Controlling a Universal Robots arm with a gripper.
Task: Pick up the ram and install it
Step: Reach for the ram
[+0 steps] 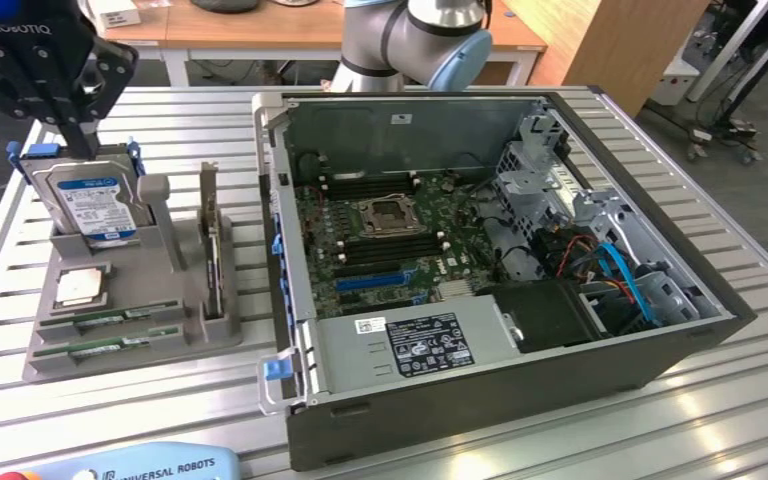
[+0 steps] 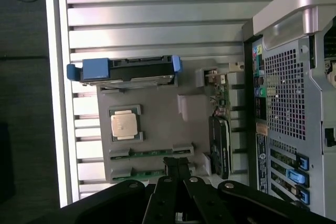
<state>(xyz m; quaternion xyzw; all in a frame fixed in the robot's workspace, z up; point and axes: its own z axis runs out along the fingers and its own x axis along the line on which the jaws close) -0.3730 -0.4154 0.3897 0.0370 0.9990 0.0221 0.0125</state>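
Note:
Two ram sticks (image 1: 107, 321) (image 2: 151, 153), narrow and green, stand on edge in slots at the near end of a grey holder (image 1: 128, 345) on the exterior view's left. My gripper (image 1: 77, 140) hangs high over the holder's near part, in front of the hard drive, shut with nothing in it. In the wrist view its closed black fingertips (image 2: 177, 163) sit between the two ram sticks, well above them. The open computer case (image 1: 491, 250) shows its motherboard (image 1: 384, 235) with dark memory slots beside the processor socket.
The holder also carries an upright silver hard drive (image 1: 91, 200) (image 2: 126, 71) in a blue caddy, a processor chip (image 1: 80, 287) (image 2: 125, 125) and an upright expansion card (image 1: 211, 245) (image 2: 219, 142). The slatted metal table (image 1: 704, 400) runs around the case. A teach pendant (image 1: 117, 465) lies at the front edge.

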